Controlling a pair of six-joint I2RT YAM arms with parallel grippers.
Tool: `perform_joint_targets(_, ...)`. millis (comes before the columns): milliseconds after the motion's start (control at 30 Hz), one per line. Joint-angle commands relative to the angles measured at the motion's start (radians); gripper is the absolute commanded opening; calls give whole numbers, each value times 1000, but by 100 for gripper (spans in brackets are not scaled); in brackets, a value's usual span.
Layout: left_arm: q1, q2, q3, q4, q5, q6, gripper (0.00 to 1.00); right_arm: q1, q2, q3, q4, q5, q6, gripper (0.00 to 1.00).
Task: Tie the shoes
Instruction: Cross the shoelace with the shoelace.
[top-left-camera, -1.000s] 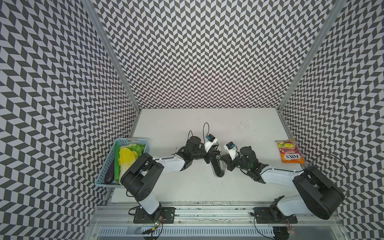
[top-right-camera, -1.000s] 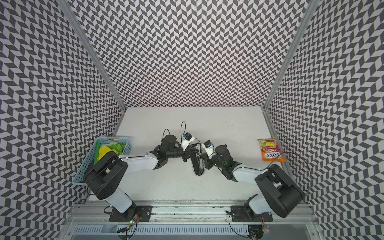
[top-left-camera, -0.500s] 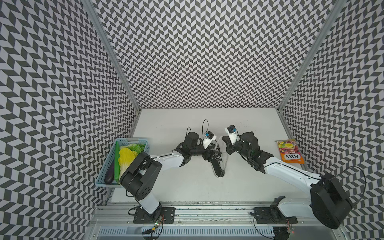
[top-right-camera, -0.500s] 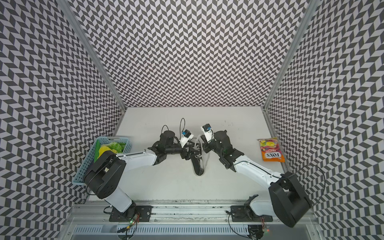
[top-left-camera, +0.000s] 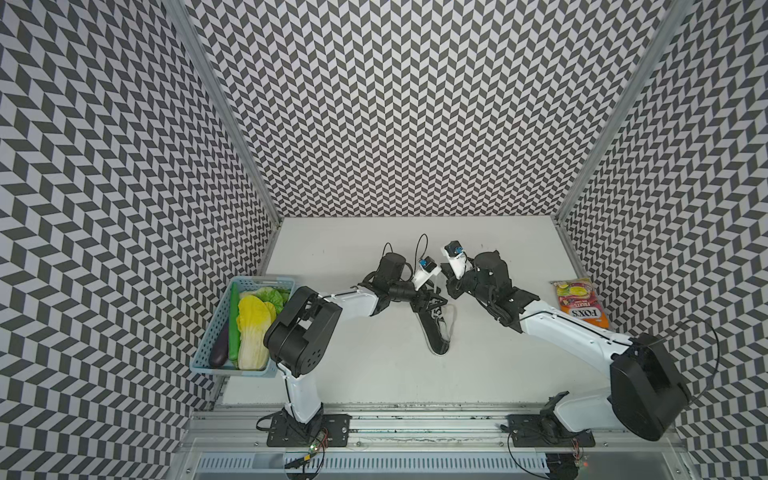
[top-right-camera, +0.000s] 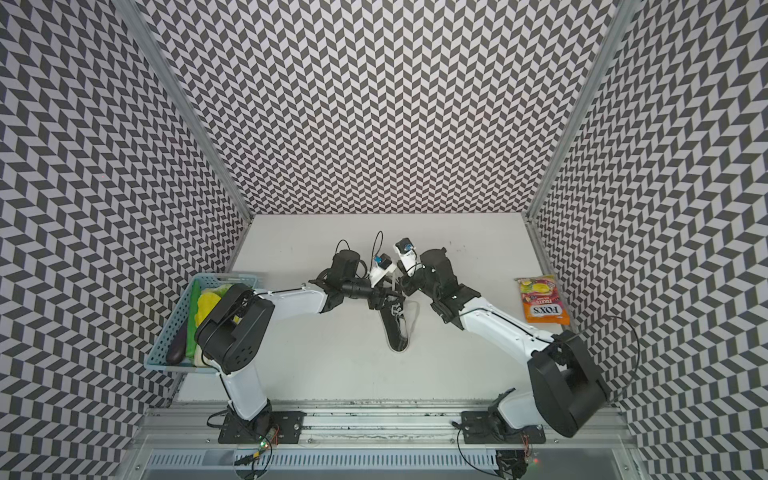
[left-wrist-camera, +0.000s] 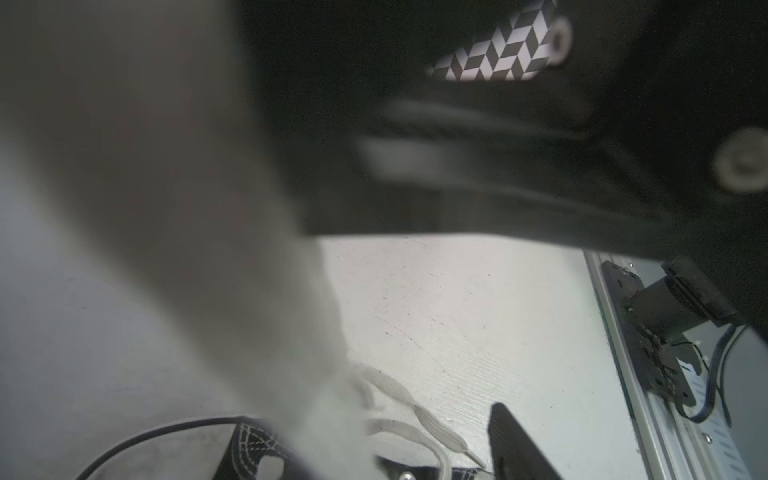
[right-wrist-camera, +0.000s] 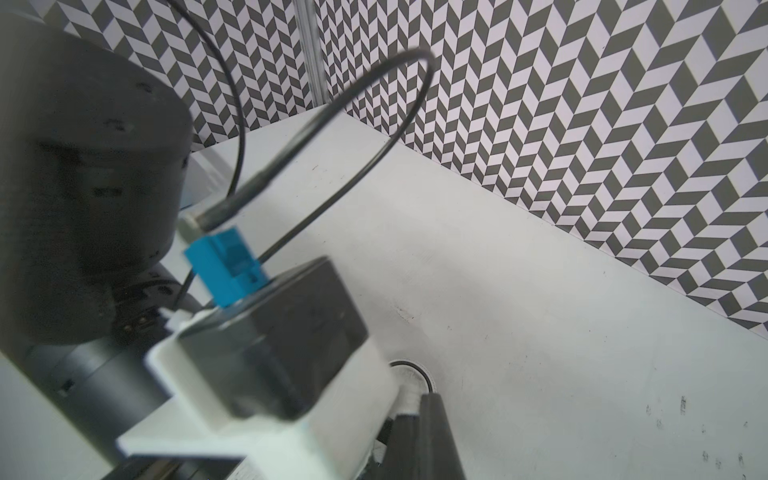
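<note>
Right arm has swung out of its folded pose beside the shoe and reaches over the toe end. The right gripper (top-left-camera: 451, 287) now sits just beside the left gripper (top-left-camera: 430, 300). The black canvas low-top sneaker with white toe cap (top-left-camera: 435, 332) has not shifted: mid-table between the arms, heel toward the aluminium front rail (top-left-camera: 415, 409). Right jaws are pressed together; whether a lace is pinched between them, cannot tell. Left jaw spread: cannot tell, wrist view too blurred. Flat white laces (left-wrist-camera: 415, 411) lie slack on the white table (left-wrist-camera: 478, 311) beside the shoe. Judgement: no knot yet; both arms are gathering at the lace ends to regrasp.
</note>
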Motion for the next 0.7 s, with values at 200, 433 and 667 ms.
perform_joint_targets(200, -35, -34, -68, 56, 32, -85, 16, -58, 151, 72, 58, -53, 96, 2)
perform_joint_targets(433, -19, -109, -132, 183, -139, -241, 0, -108, 228, 97, 13, 12, 208, 28)
perform_joint_targets(667, -18, -97, -113, 99, -214, -253, 0, -157, 150, 21, -65, 71, 340, 61)
